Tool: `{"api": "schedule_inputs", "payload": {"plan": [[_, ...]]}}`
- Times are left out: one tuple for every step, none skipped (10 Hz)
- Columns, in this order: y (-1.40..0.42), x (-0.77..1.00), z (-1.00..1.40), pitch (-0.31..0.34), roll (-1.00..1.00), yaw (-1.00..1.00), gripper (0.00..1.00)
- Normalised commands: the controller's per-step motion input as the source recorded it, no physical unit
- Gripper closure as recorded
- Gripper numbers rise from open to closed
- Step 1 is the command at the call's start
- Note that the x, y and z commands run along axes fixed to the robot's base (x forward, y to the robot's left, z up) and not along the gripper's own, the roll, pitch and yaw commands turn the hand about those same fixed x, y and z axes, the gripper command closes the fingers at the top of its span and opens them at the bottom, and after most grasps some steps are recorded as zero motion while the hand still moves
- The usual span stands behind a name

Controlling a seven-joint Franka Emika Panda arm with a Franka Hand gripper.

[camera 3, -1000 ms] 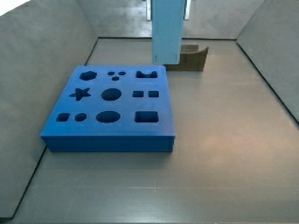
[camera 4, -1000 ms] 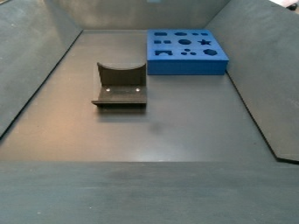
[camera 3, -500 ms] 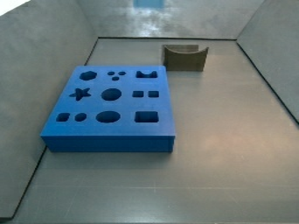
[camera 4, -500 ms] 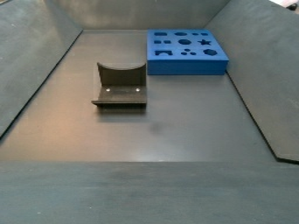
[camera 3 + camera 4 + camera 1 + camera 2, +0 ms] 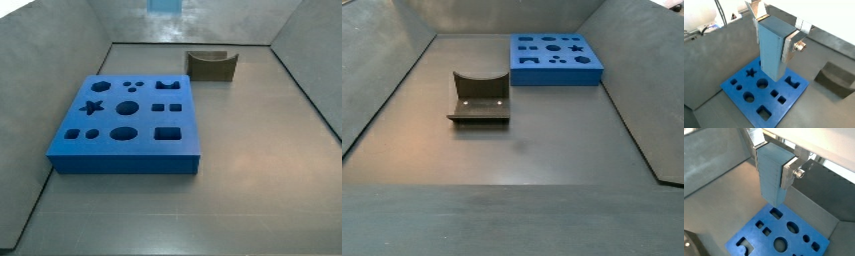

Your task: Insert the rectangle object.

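I see a big blue board (image 5: 127, 160) lying flat by the left edge of the desk. It has holes in its top: a star (image 5: 91, 107), some round ones and a square one (image 5: 167, 133). A brown block (image 5: 211, 65) with a curved dip sits near the back edge, close to the board. The end of a grey-blue block (image 5: 163, 5) peeks in up top. The gripper is out of this picture.

The gripper (image 5: 773, 36) hangs high, and far beneath its fingers (image 5: 789, 46) lies the blue board on a matte grey tabletop (image 5: 529, 150). Sloping grey walls (image 5: 382, 70) box it in (seams show at the corners). Soft light sheens the tabletop in a side view (image 5: 254, 160).
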Motion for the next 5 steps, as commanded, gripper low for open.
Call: {"api": "schedule_inputs", "payload": {"plan": [[-0.21,0.05,-1.00,-0.017,0.00,0.14,1.00],[-0.22,0.06,-1.00,-0.023,0.00,0.13,1.00],[-0.15,0.07,-1.00,-0.030,0.00,0.15,1.00],[-0.21,0.17,-1.00,-0.021,0.02,0.15,1.00],[-0.33,0.15,-1.00,-0.109,0.01,0.00,1.00]]}}
